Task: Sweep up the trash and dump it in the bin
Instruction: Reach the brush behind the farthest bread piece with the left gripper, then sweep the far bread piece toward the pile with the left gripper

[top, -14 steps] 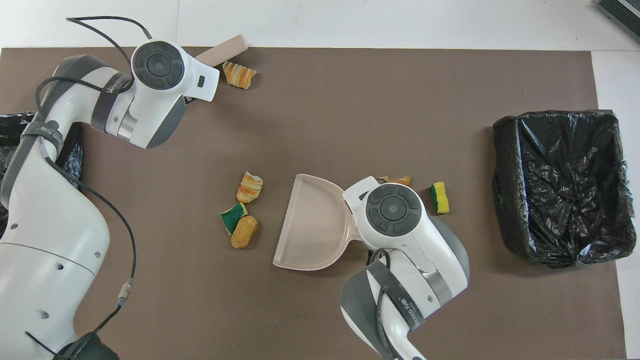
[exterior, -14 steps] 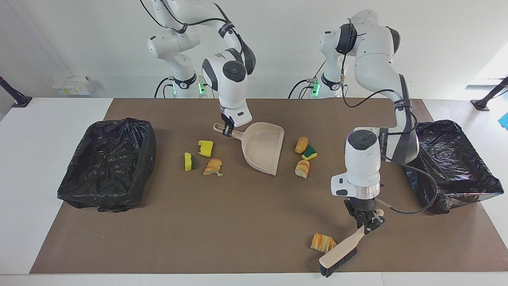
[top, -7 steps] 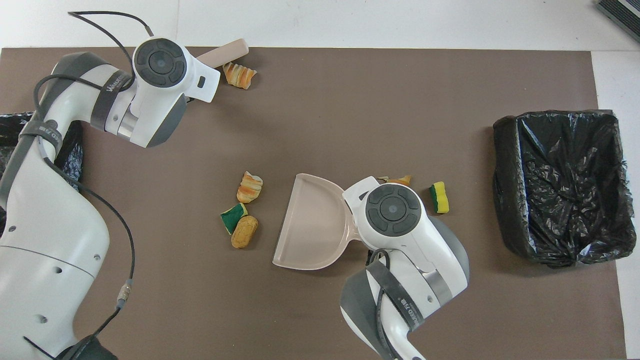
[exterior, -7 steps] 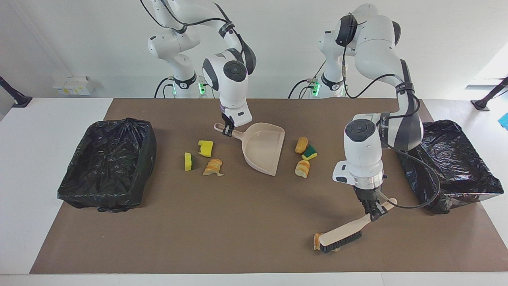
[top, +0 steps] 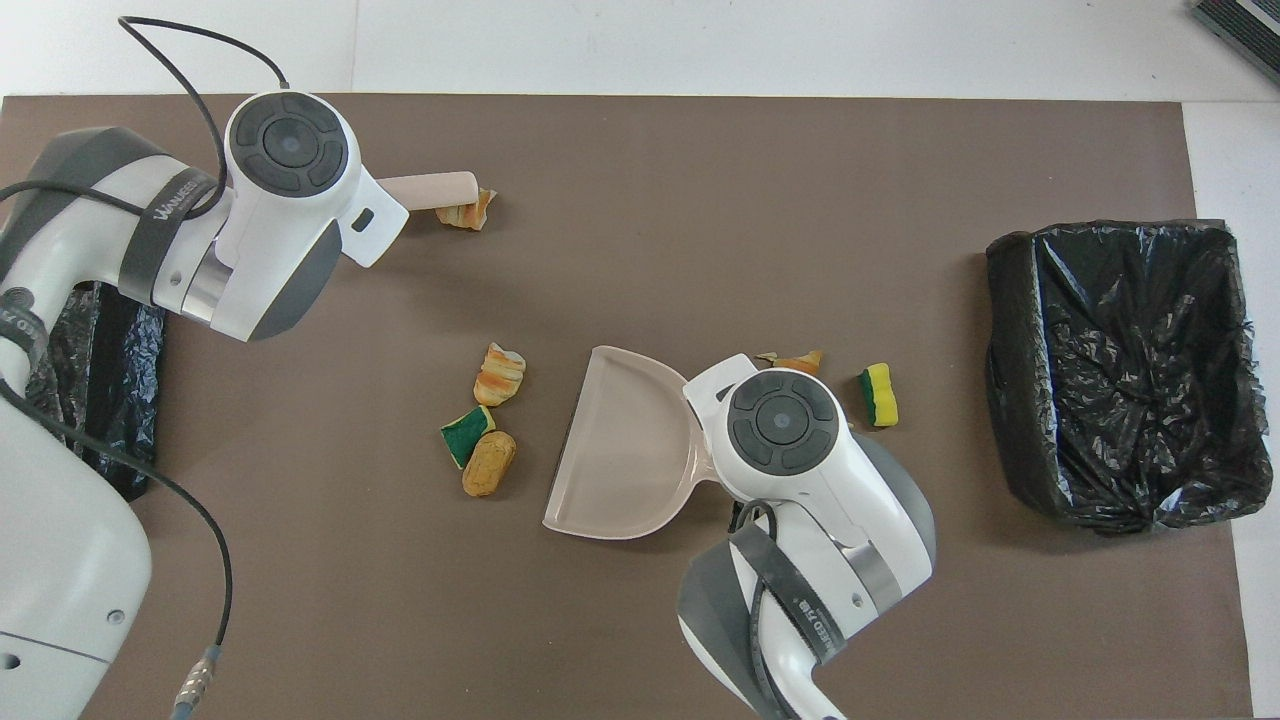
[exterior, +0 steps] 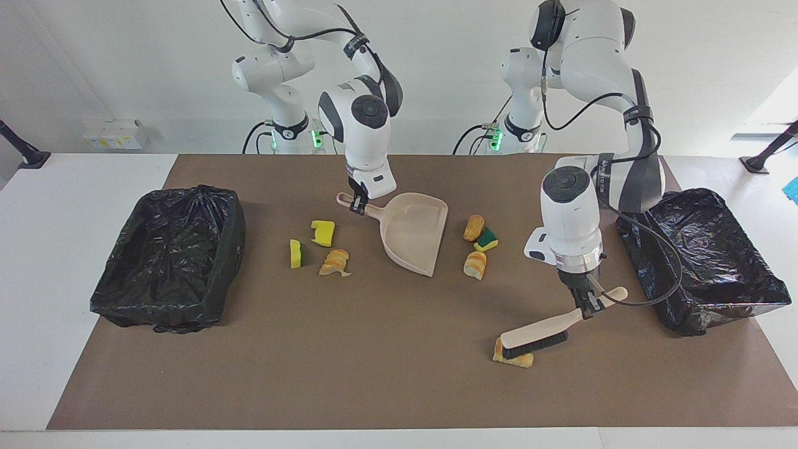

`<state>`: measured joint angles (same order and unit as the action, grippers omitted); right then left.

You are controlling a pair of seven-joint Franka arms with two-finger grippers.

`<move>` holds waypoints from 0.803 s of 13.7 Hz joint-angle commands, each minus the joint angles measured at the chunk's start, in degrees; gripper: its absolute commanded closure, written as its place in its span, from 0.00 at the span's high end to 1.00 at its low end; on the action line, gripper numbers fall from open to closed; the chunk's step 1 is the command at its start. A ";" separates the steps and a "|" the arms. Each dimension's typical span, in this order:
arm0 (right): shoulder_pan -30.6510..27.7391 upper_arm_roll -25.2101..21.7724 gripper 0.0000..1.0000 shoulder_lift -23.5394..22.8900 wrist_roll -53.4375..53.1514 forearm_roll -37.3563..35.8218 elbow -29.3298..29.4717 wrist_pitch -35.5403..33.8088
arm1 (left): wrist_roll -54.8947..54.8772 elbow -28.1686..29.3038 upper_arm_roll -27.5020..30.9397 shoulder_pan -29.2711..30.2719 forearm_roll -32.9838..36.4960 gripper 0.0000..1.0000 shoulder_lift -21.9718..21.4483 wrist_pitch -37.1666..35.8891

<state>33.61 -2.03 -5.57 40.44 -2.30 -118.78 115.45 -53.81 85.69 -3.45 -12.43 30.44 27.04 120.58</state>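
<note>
Trash lies in three spots on the brown mat (exterior: 386, 374). One croissant piece (exterior: 512, 359) sits farthest from the robots, toward the left arm's end, with the black bristles of the brush (exterior: 541, 333) touching it. Three scraps cluster beside the open mouth of the dustpan (exterior: 414, 234), toward the left arm's end: a bread roll (exterior: 473, 227), a green sponge chunk (exterior: 487, 237) touching it, and a striped bread piece (exterior: 475, 265) a little farther from the robots. Three more lie beside the pan toward the right arm's end: a yellow sponge chunk (exterior: 323, 232), a yellow-and-green sponge chunk (exterior: 295, 254), and a croissant scrap (exterior: 335, 262).

Left gripper (exterior: 588, 305) pinches the brush's beige handle, fingers closed on it, brush head low on the mat. Right gripper (exterior: 358, 204) is clamped on the dustpan's handle; pan rests flat on the mat.

One bin lined with a black bag (exterior: 171, 255) stands at the right arm's end of the table. A second lined bin (exterior: 711, 259) stands at the left arm's end, near the left arm.
</note>
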 commanded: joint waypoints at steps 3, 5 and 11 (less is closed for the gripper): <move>0.23 0.53 0.00 1.53 -2.73 -0.51 -1.19 0.03 | 1.51 0.97 0.73 0.91 -6.19 0.00 -1.56 8.14; 0.23 0.62 0.00 1.61 -3.08 -0.51 -1.19 -0.32 | 4.30 1.06 0.73 1.62 -6.27 0.00 0.37 11.50; 0.06 0.53 0.00 1.00 -2.03 -2.25 0.13 -0.76 | 6.26 5.00 0.73 1.80 -5.75 0.00 1.79 13.27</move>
<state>34.09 -1.90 -5.52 38.76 -2.71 -118.67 115.34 -48.34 87.18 -2.80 -10.84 24.79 29.98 131.99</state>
